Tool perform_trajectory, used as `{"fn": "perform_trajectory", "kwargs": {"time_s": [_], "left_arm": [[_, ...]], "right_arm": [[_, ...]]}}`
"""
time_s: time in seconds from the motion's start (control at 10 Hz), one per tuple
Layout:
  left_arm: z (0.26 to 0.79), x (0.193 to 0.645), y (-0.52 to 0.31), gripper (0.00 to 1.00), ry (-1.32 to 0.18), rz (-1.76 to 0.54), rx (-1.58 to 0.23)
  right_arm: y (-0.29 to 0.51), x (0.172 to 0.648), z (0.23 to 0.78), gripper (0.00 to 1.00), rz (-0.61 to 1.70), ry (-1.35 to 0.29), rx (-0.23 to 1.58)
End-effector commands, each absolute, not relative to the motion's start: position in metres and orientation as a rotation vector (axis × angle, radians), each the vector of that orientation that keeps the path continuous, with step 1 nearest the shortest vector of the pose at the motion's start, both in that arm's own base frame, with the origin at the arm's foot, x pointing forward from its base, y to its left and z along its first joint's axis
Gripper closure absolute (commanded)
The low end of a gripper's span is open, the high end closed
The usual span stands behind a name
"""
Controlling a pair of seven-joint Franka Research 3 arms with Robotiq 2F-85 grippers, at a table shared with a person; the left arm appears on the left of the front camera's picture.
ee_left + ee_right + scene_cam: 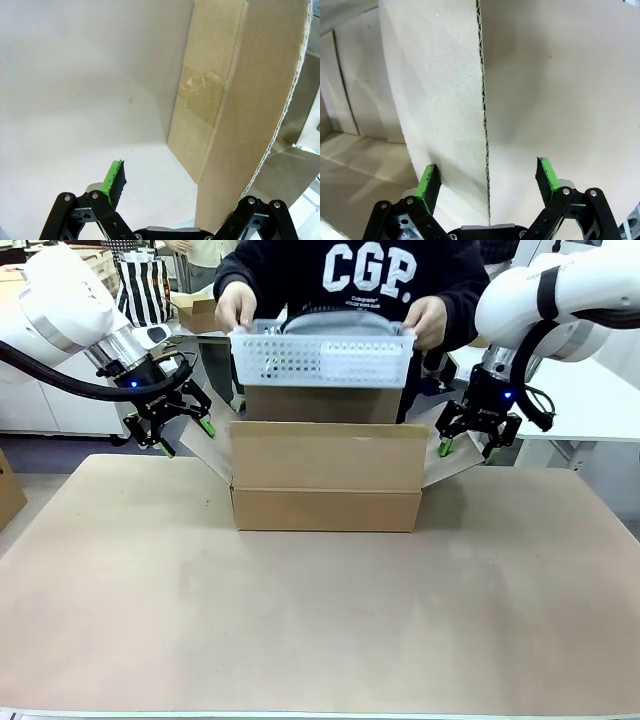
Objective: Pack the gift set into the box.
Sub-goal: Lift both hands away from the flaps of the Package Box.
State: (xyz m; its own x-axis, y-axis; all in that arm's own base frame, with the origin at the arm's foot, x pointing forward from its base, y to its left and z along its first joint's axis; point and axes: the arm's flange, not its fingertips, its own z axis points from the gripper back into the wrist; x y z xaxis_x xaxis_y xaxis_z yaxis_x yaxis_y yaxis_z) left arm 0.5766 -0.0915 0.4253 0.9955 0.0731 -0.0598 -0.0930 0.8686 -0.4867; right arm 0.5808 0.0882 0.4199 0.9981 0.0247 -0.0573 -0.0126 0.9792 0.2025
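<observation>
Your left gripper (pixel 188 438) has its jaws wide apart, straddling the left flap of the large brown corrugated cardboard box (pixel 325 475), which sits open mid-worktop (pixel 320 620). Your right gripper (pixel 467 448), jaws just as spread, straddles the right flap, unclamped. Above the box a person holds a white perforated plastic basket (pixel 322 360); their dark sweatshirt (pixel 290 270) reads "CGP."

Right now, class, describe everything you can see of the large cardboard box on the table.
The box is plain brown corrugated cardboard, rectangular, open-topped, standing on the table. A horizontal crease crosses its near face; the far flap stands up. Its two side flaps splay outward, each one's edge between the open fingers of a robot hand: left hand, right hand. A torn tape patch marks the cardboard near the left hand.
</observation>
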Motion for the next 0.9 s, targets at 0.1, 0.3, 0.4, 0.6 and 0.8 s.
{"fn": "perform_trajectory", "kwargs": {"time_s": [0.1, 0.3, 0.4, 0.6, 0.8], "left_arm": [[0.4269, 0.5754, -0.0896, 0.0, 0.037, 0.091, -0.496], [0.4269, 0.5754, -0.0896, 0.0, 0.037, 0.091, -0.496], [0.4269, 0.5754, -0.0896, 0.0, 0.037, 0.091, -0.496], [0.4269, 0.5754, -0.0896, 0.0, 0.037, 0.091, -0.496], [0.4269, 0.5754, -0.0896, 0.0, 0.037, 0.091, -0.496]], "right_arm": [[0.0901, 0.5819, 0.4242, 0.0, 0.002, 0.051, 0.176], [0.0901, 0.5819, 0.4242, 0.0, 0.002, 0.051, 0.176], [0.0901, 0.5819, 0.4242, 0.0, 0.002, 0.051, 0.176], [0.0901, 0.5819, 0.4242, 0.0, 0.002, 0.051, 0.176], [0.0901, 0.5819, 0.4242, 0.0, 0.002, 0.051, 0.176]]}}
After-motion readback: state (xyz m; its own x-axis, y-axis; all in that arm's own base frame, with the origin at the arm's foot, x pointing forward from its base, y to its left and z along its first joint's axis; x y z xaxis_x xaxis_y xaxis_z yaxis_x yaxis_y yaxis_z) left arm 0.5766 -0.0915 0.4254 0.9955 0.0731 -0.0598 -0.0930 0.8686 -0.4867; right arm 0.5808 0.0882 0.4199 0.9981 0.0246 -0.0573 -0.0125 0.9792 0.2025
